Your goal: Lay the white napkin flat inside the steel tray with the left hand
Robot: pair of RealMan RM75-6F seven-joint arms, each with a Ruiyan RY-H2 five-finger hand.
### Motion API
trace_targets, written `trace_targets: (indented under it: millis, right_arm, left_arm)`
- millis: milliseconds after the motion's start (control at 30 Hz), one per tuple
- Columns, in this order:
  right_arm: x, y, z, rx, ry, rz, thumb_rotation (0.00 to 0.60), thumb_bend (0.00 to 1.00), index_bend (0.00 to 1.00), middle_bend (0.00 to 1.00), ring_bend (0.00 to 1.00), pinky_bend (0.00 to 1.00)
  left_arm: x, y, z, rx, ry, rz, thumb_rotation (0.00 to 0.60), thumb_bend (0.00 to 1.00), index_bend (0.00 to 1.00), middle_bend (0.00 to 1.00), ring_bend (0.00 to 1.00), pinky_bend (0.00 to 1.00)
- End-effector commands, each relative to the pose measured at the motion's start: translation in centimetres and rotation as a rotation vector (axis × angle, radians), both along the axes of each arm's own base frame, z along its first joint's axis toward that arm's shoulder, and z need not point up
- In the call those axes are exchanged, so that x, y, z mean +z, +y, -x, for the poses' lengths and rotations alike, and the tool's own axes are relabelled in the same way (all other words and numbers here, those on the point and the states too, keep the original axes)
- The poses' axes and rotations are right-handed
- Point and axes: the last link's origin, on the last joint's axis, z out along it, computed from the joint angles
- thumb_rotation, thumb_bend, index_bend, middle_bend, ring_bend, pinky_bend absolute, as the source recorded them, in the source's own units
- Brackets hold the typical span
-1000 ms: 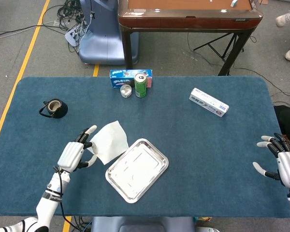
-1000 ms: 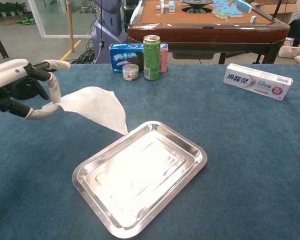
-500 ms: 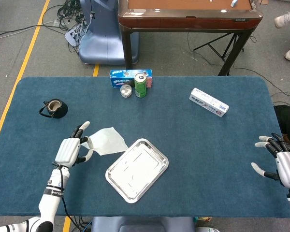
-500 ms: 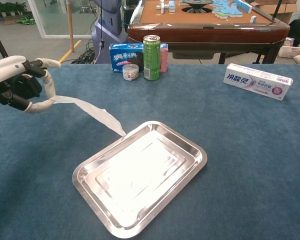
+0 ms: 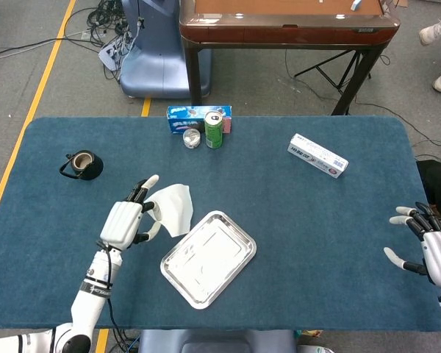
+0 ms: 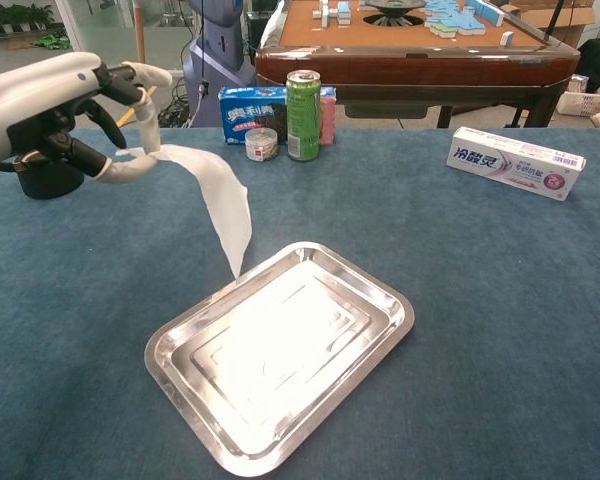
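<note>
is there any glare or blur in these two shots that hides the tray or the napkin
Chest view: strong glare washes out the floor of the steel tray; napkin sharp. Head view: tray shows milder sheen, napkin clear, no motion blur in either.

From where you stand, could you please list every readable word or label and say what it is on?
"冷酸灵": on the white toothpaste box.
Blue biscuit packet: white brand lettering, too blurred to read.
Green can: print too small to read.
Small jar: label unreadable.
</note>
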Motion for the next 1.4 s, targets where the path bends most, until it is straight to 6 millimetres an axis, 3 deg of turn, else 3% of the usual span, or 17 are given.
trace_targets:
  millis: [33,300,767,1400]
  right_arm:
    - [-0.1,0.0,0.0,-0.001,0.002,-0.002,0.6,0.21,0.35,0.25,0.1,0.2]
    - [-0.3,-0.2,0.0,-0.006,0.007,-0.005,0.6,0.21,0.35,0.25,0.1,0.2]
    - [-0.3,-0.3,0.1,-0.011,0.008,-0.004,0.6,0.21,0.35,0.25,0.1,0.2]
    - [-0.2,-0.3,0.2,-0.013,0.006,-0.002,0.6,0.21,0.35,0.25,0.1,0.2]
  left_arm:
    - [0.2,0.1,-1.0,-0.024,-0.003,-0.004,0.6,0.49,0.63,0.07,0.0,0.32]
    - [0.8,0.4,-2.7,-0.046,-0.02,-0.019,0.6,0.49,0.63,0.07,0.0,0.32]
    - [-0.9,-1.2,0.7,0.013,0.004,0.042,0.6,0.49,0.63,0.07,0.0,0.32]
    - [0.4,-5.6,1.5,-0.053,0.047,0.079,0.6,0.49,0.63,0.07,0.0,0.32]
